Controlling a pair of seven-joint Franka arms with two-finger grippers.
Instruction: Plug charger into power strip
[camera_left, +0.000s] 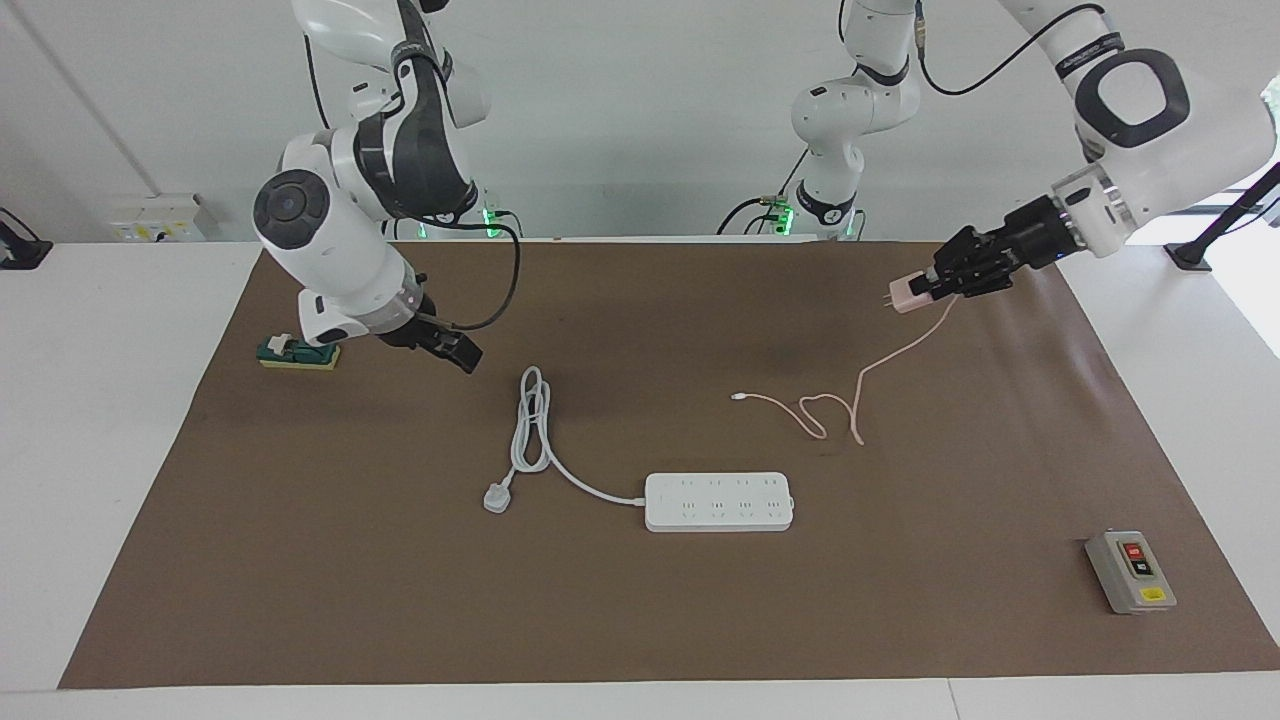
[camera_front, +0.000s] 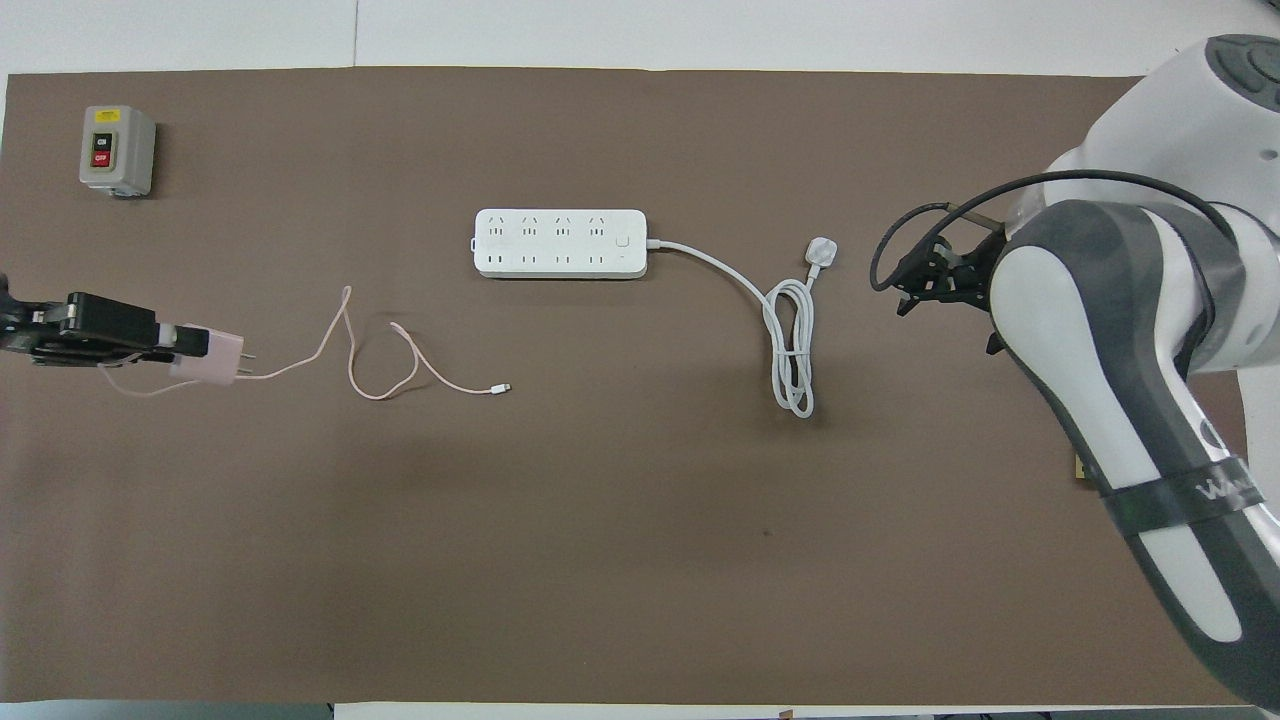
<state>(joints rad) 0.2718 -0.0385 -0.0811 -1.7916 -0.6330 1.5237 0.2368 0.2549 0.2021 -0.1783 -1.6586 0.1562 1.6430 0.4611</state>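
Note:
My left gripper (camera_left: 928, 283) is shut on the pale-pink charger (camera_left: 908, 294) and holds it up in the air over the mat at the left arm's end, prongs pointing toward the right arm's end. It also shows in the overhead view (camera_front: 212, 358). Its thin pink cable (camera_left: 850, 400) hangs down and loops on the mat. The white power strip (camera_left: 718, 501) lies flat mid-table, farther from the robots than the cable, sockets up. My right gripper (camera_left: 455, 350) hangs empty over the mat at the right arm's end.
The strip's thick white cord (camera_left: 535, 430) is coiled toward the right arm's end and ends in a white plug (camera_left: 497, 497). A grey button box (camera_left: 1130, 572) stands at the mat's corner. A green-and-yellow switch block (camera_left: 297, 353) sits beside the right gripper.

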